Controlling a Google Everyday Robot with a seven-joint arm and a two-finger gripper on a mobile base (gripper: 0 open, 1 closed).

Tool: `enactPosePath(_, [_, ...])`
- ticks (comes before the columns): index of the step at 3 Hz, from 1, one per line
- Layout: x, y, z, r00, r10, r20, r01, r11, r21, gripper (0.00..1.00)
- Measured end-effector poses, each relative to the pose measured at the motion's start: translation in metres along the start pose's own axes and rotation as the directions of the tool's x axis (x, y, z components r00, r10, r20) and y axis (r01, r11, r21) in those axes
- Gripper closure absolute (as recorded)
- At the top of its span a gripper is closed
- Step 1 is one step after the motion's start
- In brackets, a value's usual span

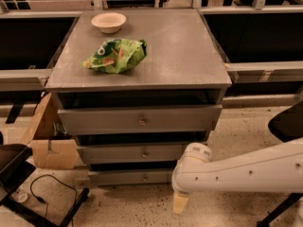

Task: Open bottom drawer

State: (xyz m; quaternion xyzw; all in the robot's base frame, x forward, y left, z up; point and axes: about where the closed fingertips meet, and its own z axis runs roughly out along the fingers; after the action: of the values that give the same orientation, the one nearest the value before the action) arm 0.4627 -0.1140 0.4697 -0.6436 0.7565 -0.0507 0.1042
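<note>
The bottom drawer (128, 177) is the lowest and narrowest grey front of the cabinet (142, 119). It sits pushed in, and its small round knob (145, 177) shows at the centre. My white arm (246, 169) reaches in from the right, low over the floor. The gripper (180, 203) hangs with its cream tip pointing down, in front of and below the drawer's right end. It touches neither the drawer front nor the knob.
A green chip bag (116, 55) and a white bowl (109, 21) lie on the cabinet top. A cardboard box (47, 143) stands left of the cabinet, with a black cable (47, 193) and a black stand on the floor. A dark seat (286, 124) is at right.
</note>
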Motion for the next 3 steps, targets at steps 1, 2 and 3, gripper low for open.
enactPosePath(1, [-0.009, -0.007, 0.056, 1.000, -0.023, -0.011, 0.023, 0.9997, -0.003, 0.00])
enactPosePath(2, [-0.008, -0.012, 0.069, 0.996, -0.088, -0.017, 0.088, 0.9958, 0.023, 0.00])
enactPosePath(3, [-0.008, -0.013, 0.069, 0.996, -0.088, -0.017, 0.089, 0.9958, 0.024, 0.00])
